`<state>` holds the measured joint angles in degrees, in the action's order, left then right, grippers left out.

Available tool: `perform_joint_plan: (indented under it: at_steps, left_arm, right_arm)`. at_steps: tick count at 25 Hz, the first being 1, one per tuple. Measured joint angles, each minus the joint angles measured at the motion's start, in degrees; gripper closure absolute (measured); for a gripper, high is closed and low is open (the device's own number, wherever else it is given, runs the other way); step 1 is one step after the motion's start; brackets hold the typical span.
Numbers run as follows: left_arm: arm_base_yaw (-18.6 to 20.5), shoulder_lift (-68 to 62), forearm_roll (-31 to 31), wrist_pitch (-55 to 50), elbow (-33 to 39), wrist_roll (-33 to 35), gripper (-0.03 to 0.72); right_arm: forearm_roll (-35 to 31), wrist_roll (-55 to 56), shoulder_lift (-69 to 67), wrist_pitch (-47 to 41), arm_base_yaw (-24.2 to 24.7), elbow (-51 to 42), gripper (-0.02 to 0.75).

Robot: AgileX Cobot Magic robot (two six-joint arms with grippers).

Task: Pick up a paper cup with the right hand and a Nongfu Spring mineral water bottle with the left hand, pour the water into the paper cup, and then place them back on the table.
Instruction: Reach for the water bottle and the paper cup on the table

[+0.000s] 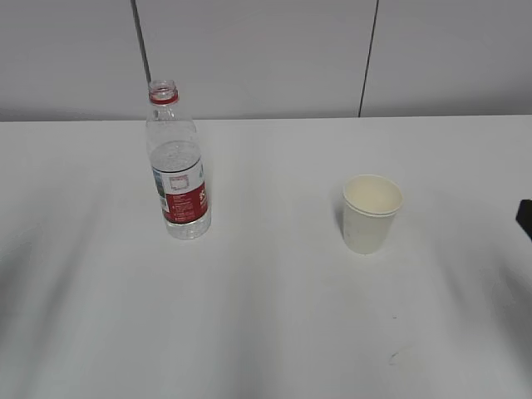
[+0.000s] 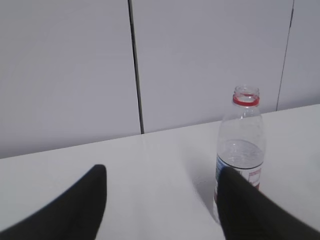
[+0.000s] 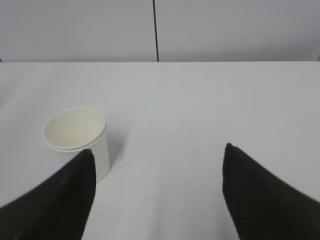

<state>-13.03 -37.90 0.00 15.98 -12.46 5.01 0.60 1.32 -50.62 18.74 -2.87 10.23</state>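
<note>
The Nongfu Spring bottle (image 1: 177, 162) stands upright on the white table (image 1: 274, 316) at left, uncapped, partly filled with water. It also shows in the left wrist view (image 2: 241, 145), beyond my left gripper's right finger. My left gripper (image 2: 162, 172) is open and empty, short of the bottle. The off-white paper cup (image 1: 371, 213) stands upright at right and looks empty. In the right wrist view the cup (image 3: 77, 140) is just beyond my left finger. My right gripper (image 3: 157, 152) is open and empty. Only a dark sliver of the right arm (image 1: 524, 218) shows in the exterior view.
A grey panelled wall (image 1: 274, 50) with dark vertical seams runs behind the table's far edge. A small dark scuff mark (image 1: 392, 357) is on the tabletop in front of the cup.
</note>
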Motion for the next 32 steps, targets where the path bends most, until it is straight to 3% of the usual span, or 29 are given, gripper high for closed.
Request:
perform_joint_plan:
  at_steps: [7, 15, 22, 32]
  left_arm:
    - [0.0, -4.0, 0.0, 3.6, 0.0, 0.0, 0.252]
    - [0.0, -5.4, 0.0, 4.7, 0.0, 0.0, 0.252]
    - [0.0, -5.4, 0.0, 4.9, 0.0, 0.0, 0.252]
    - [0.0, -5.4, 0.0, 4.9, 0.0, 0.0, 0.252]
  right_arm:
    - [18.0, 5.2, -22.3, 23.7, 0.0, 0.0, 0.148]
    - [19.8, 5.5, -44.4, 44.9, 0.0, 0.8, 0.148]
    - [17.9, 5.7, -56.9, 46.2, 0.0, 1.6, 0.148]
    - [17.6, 5.7, -57.8, 46.8, 0.0, 1.6, 0.148]
